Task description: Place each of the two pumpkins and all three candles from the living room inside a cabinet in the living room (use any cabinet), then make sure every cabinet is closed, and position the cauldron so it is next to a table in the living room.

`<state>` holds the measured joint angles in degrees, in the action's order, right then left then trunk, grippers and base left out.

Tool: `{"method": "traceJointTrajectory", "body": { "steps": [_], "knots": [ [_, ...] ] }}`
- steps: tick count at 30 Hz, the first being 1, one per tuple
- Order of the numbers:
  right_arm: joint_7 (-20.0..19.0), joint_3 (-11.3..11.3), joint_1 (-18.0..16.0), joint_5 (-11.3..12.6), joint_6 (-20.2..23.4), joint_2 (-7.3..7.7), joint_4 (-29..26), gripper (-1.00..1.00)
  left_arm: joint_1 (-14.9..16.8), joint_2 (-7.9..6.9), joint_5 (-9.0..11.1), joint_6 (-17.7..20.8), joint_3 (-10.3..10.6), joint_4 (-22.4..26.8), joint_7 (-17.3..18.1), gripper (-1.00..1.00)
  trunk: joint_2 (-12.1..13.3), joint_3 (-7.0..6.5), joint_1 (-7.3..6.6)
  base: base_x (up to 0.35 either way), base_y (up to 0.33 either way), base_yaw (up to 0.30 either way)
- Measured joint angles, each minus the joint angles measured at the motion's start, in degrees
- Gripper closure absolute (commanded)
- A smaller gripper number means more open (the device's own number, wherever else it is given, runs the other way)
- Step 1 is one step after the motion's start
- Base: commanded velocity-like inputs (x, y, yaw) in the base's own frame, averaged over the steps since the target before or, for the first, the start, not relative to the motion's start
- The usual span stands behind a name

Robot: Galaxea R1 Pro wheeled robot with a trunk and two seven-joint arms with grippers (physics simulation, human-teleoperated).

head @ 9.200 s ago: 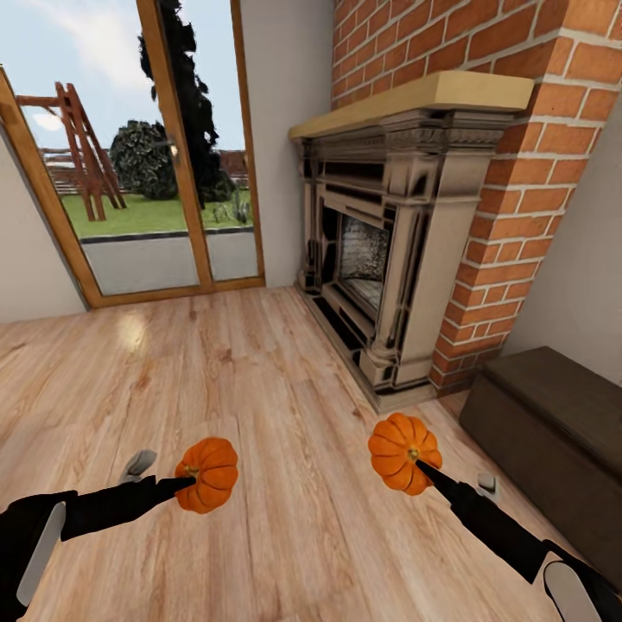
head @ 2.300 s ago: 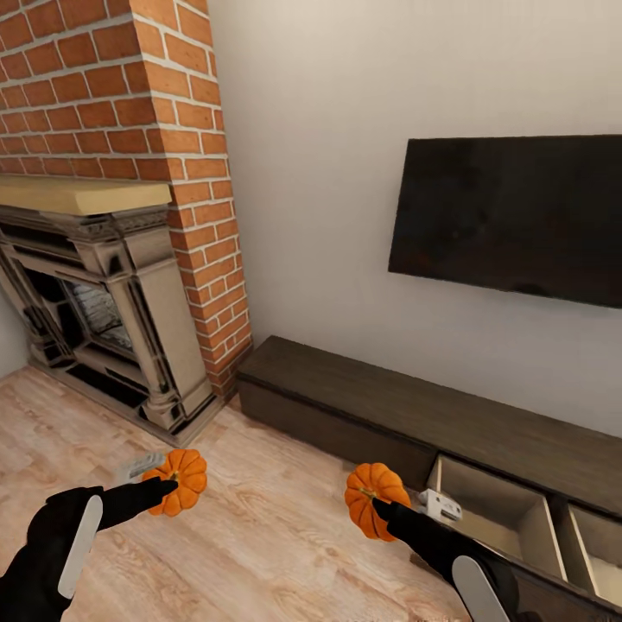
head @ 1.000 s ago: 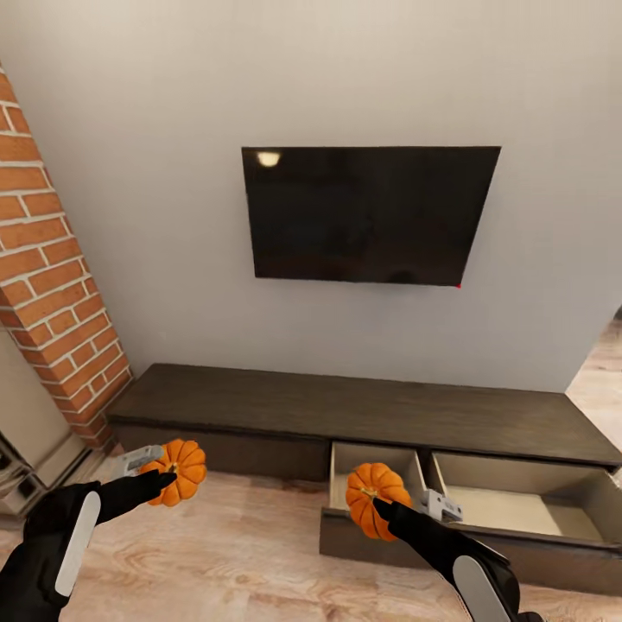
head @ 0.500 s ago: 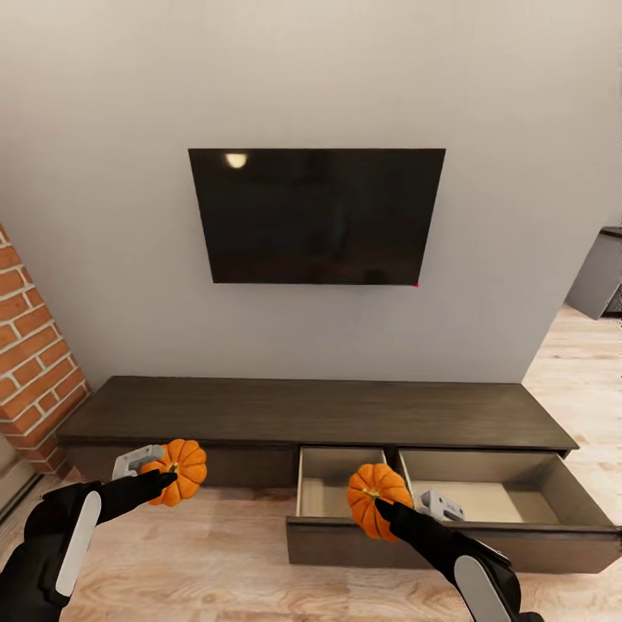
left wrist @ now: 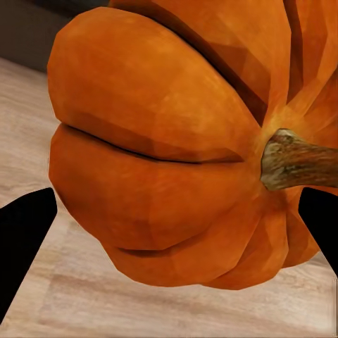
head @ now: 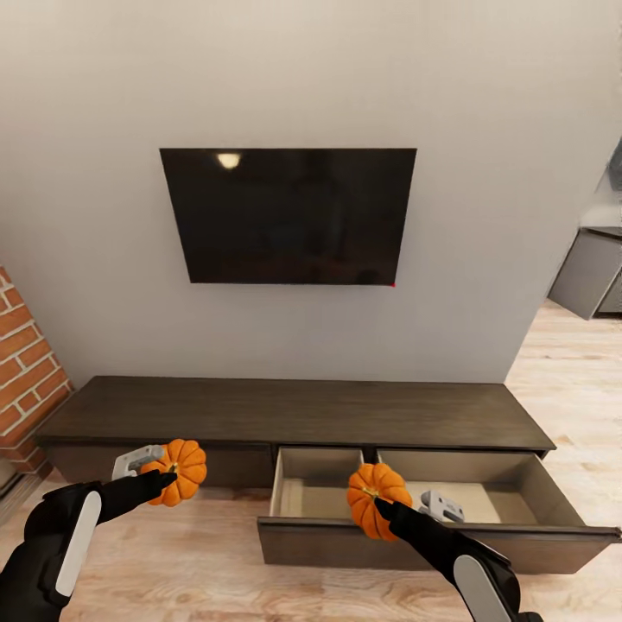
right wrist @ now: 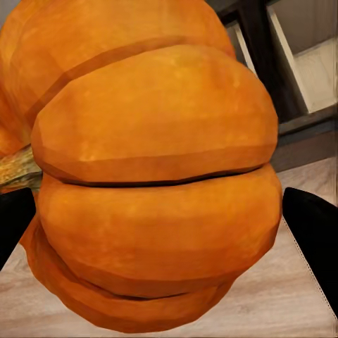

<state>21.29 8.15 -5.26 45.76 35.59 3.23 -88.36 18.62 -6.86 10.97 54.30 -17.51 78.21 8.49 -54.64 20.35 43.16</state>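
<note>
I face the cabinet (head: pixel 285 413), two drawers (head: pixel 449 497) pulled out — my left gripper (head: pixel 169 478) clamped on one pumpkin (head: pixel 181 471) over the floor, my right gripper (head: pixel 377 506) clamped on the other pumpkin (head: pixel 377 499) before the drawers.

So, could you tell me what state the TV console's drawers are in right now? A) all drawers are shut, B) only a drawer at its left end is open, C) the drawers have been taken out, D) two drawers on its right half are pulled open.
D: the TV console has two open drawers showing pale beige insides on its right half, while its left front is shut.
</note>
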Motion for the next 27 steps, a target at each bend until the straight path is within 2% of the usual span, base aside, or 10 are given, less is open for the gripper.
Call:
{"method": "traceJointTrajectory", "body": {
  "steps": [8,23,27],
  "knots": [
    [-0.01,0.03,-0.01,0.13,-0.08,-0.07,-0.06,1.00,0.01,0.00,0.10,0.00,-0.04,0.01,-0.03,1.00,0.00,-0.01,0.00,0.000,-0.169,0.000],
    [0.00,-0.01,0.00,0.10,0.00,0.03,-0.04,1.00,0.00,0.09,0.05,0.01,0.01,-0.01,-0.07,1.00,0.00,0.00,0.00,0.001,-0.274,0.000],
    [0.00,0.00,0.00,0.12,0.06,-0.05,0.03,1.00,0.00,0.09,0.03,-0.03,0.01,-0.05,-0.06,1.00,0.00,0.00,0.00,0.131,-0.267,0.000]
  ]
}}
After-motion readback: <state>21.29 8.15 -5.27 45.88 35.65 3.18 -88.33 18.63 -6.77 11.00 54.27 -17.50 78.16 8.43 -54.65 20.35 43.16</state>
